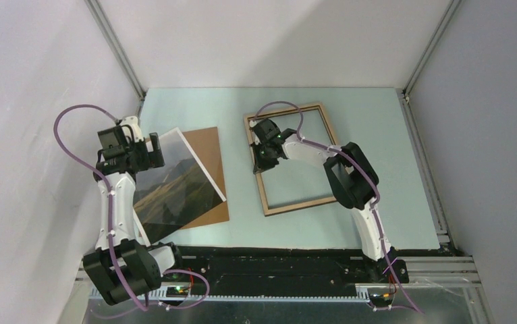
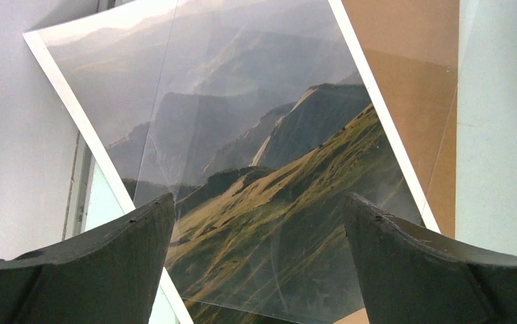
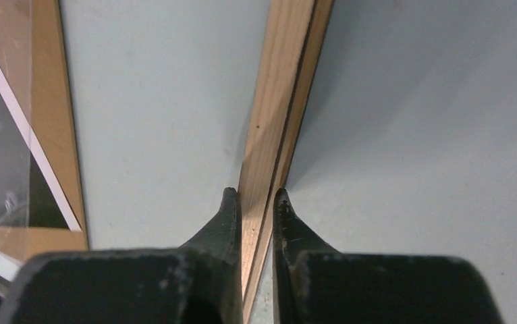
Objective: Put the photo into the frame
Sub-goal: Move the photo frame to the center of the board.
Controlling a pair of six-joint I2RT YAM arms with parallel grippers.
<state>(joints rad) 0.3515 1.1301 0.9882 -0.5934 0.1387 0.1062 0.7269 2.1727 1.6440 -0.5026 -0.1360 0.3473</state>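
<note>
The photo (image 1: 175,181) of dark mountains and yellow-green hills lies picture side up at the left, partly on a brown backing panel (image 1: 208,152). In the left wrist view a clear pane (image 2: 289,283) lies over the photo (image 2: 242,115). My left gripper (image 1: 152,150) hangs over the photo's far corner, its jaws wide apart and empty (image 2: 257,201). The light-wood frame (image 1: 303,204) lies in the middle of the table. My right gripper (image 1: 262,160) is shut on the frame's left rail (image 3: 279,101), one finger on each side of it (image 3: 254,196).
The brown backing panel (image 3: 60,121) lies just left of the frame, with a strip of pale table between them. Metal rails run along the table's left and right edges, and grey walls stand close on three sides.
</note>
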